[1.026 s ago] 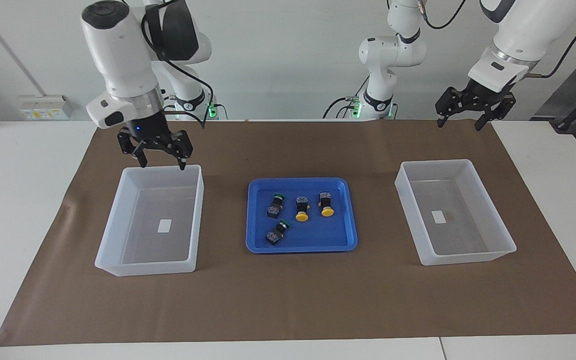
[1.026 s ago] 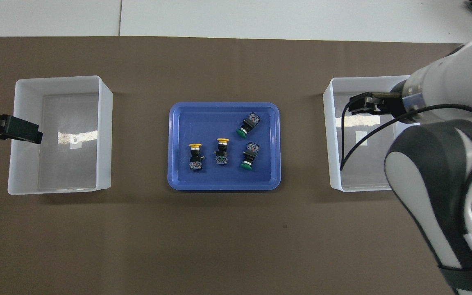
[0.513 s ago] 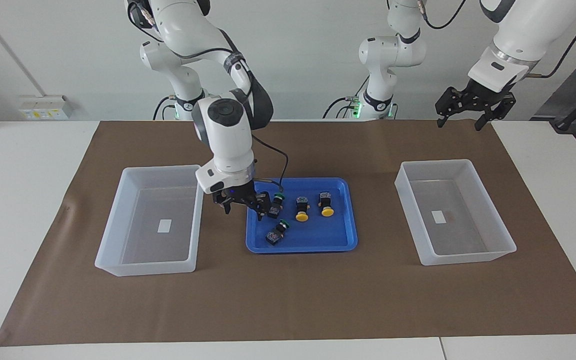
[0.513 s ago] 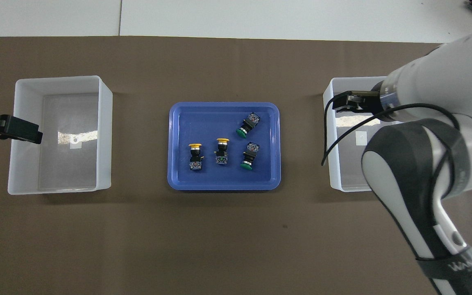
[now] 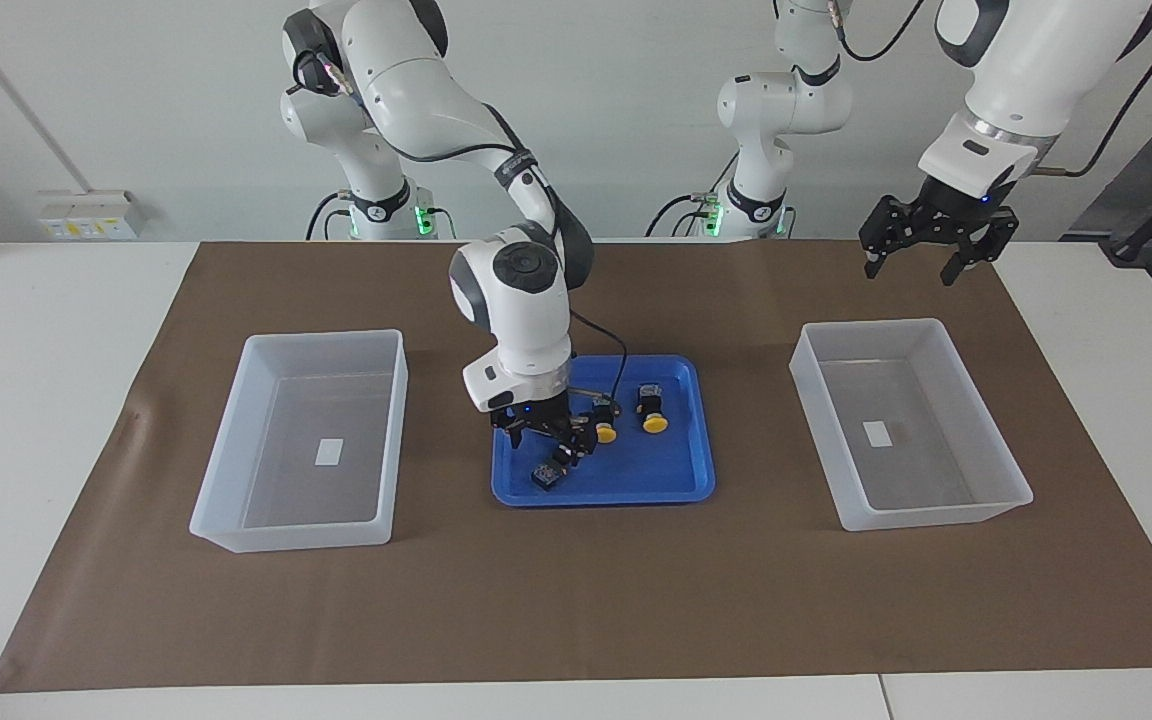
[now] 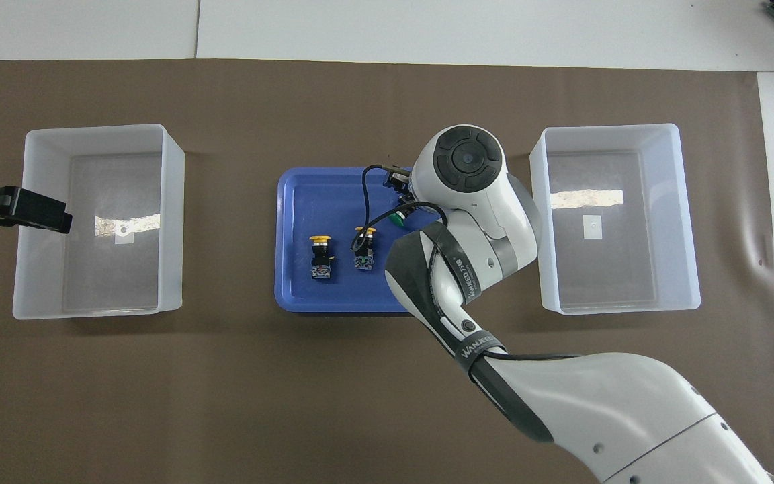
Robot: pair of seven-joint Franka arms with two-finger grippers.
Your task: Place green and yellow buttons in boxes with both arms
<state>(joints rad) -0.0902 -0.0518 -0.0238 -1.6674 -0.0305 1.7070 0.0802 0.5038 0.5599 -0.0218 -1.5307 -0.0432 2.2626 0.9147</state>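
Brown paper (image 5: 576, 600) covered the middle of the white table (image 5: 36, 400) and carried everything of the task. The left gripper (image 5: 936, 255) hung in the air over the paper, high above the box at the left arm's end (image 5: 911, 425); its jaws stood wide apart and held nothing. In the overhead view only its black tip (image 6: 14, 208) showed, at the edge of that box (image 6: 98, 218).

Both translucent boxes sat at about the same depth, one toward each end of the table, each with only a small white label inside. The box at the right arm's end (image 5: 301, 440) had no gripper over it.

Between the boxes lay the blue tray (image 5: 676, 480). The right gripper (image 5: 546, 432) was down inside it, at the green-capped buttons; its fingers were open and had not closed on one. One green-capped button (image 5: 548, 470) lay just past the gripper, farther from the robots. Two yellow-capped buttons (image 5: 651, 408) rested beside it toward the left arm's end, apart from each other (image 6: 320, 255)
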